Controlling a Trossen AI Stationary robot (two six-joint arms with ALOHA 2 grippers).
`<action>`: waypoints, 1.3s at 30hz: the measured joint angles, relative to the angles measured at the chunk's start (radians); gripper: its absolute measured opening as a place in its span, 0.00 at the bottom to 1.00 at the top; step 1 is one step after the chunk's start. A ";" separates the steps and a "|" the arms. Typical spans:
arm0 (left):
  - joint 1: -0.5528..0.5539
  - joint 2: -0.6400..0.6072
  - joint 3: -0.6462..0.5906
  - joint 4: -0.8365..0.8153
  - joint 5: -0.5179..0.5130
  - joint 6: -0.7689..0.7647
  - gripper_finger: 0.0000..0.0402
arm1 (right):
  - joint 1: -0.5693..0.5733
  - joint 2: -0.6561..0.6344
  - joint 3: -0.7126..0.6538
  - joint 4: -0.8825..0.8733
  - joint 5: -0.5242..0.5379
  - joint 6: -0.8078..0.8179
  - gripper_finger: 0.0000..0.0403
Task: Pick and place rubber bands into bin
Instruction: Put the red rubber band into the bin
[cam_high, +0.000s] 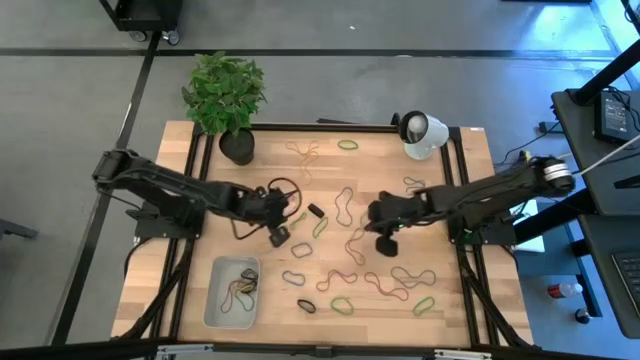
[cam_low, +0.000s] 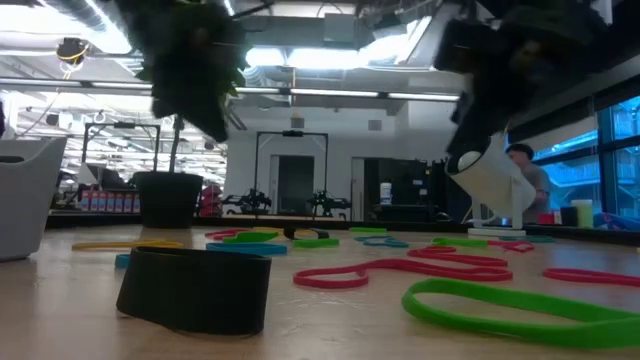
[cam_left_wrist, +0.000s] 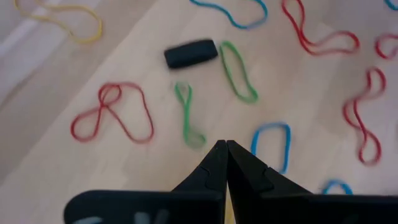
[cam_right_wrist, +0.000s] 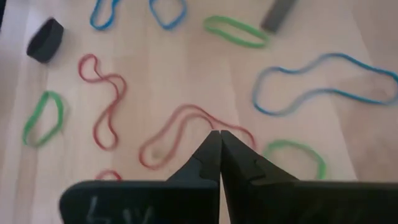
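Wooden table (cam_high: 440, 310), seen from above: rubber bands (cam_high: 385, 285) scattered around both grippers, a few inside the bin (cam_high: 215, 305) near the left gripper (cam_high: 278, 237). Left wrist view: fingers pressed together, empty. Right wrist view: right gripper (cam_right_wrist: 219, 138) likewise closed above a red band (cam_right_wrist: 180, 134).

Bin (cam_high: 216, 300) rim clear above — plant pot (cam_high: 237, 146) far off.

A lab: ceiling strip lights (cam_low: 300, 95), glass doors (cam_low: 292, 183), equipment carts (cam_high: 148, 14).

No legible text, labels, brands or numbers in any view; faint marks on wrist housings unreadable.
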 joint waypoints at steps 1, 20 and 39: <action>0.010 0.024 0.022 -0.002 -0.001 0.006 0.00 | -0.006 -0.028 -0.029 0.006 -0.002 -0.011 0.02; 0.153 0.238 0.219 -0.007 0.002 0.050 0.01 | -0.062 -0.161 -0.264 0.161 -0.198 0.014 0.02; 0.269 0.347 0.209 -0.050 0.110 0.091 0.09 | -0.098 -0.167 -0.264 0.152 -0.243 -0.039 0.02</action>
